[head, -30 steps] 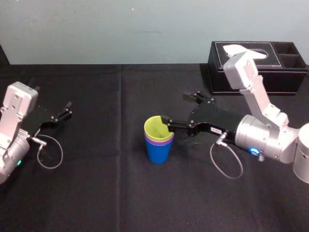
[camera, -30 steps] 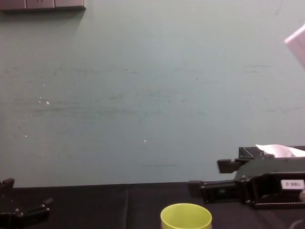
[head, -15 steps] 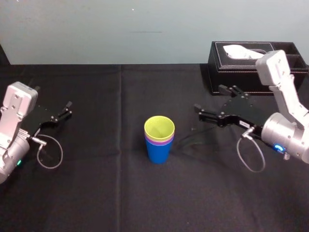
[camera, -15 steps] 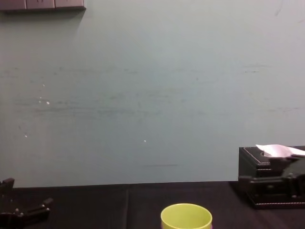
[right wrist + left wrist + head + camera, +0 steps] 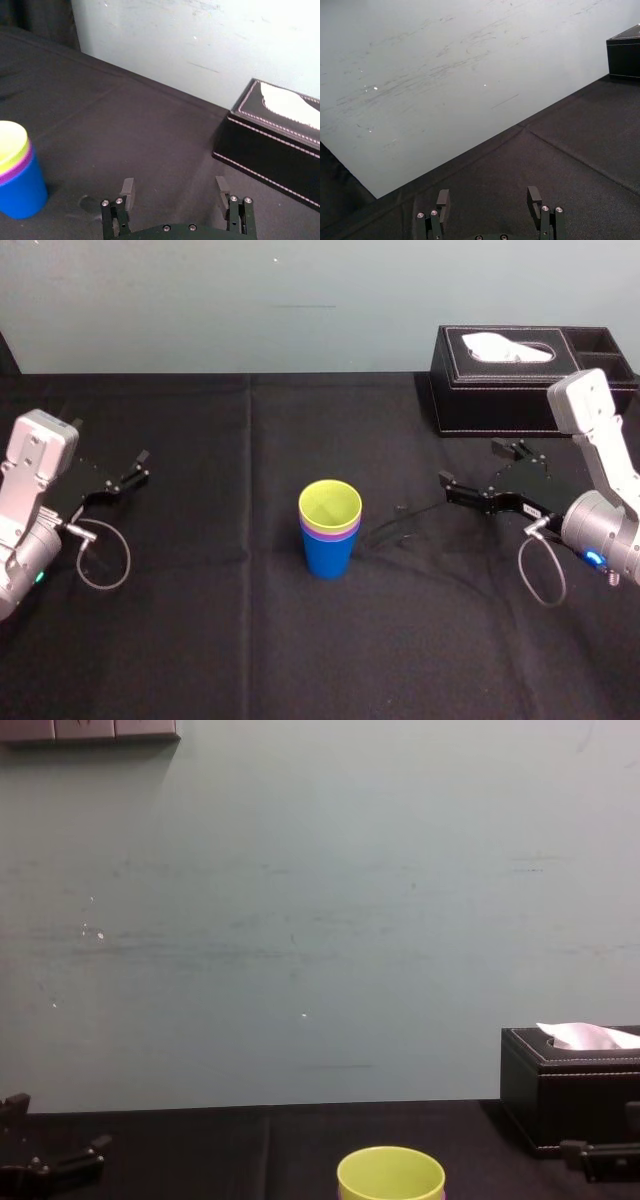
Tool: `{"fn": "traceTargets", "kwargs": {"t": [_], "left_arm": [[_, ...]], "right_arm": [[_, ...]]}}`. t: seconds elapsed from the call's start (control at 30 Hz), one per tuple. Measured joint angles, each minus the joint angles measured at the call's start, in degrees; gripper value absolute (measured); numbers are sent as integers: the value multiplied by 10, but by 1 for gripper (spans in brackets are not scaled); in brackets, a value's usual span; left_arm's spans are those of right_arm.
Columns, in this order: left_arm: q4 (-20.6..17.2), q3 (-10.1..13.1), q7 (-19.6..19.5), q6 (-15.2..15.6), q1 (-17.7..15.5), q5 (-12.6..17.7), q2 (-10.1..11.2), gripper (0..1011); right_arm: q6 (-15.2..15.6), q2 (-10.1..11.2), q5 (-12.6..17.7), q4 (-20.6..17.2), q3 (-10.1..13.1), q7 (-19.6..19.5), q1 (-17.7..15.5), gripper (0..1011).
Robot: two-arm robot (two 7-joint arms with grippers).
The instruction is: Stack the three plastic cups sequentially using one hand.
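The three plastic cups [image 5: 330,530] stand nested in one stack at the middle of the black table [image 5: 200,640], with blue outermost, a purple rim above it and yellow-green innermost. The right gripper [image 5: 470,463] hangs at 3 o'clock from the stack, well apart, its fingers spread and empty. The black tissue box [image 5: 500,400] sits at about 2 o'clock. The left gripper [image 5: 488,191] rests parked at 9 o'clock, also spread wide.
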Motion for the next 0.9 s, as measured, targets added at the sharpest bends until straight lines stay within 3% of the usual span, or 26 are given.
{"fn": "traceTargets", "kwargs": {"t": [0.9], "left_arm": [[0,0,0,0,0,0,0,1012]], "right_arm": [[0,2,2,-5,-1,0,0,1003]]}}
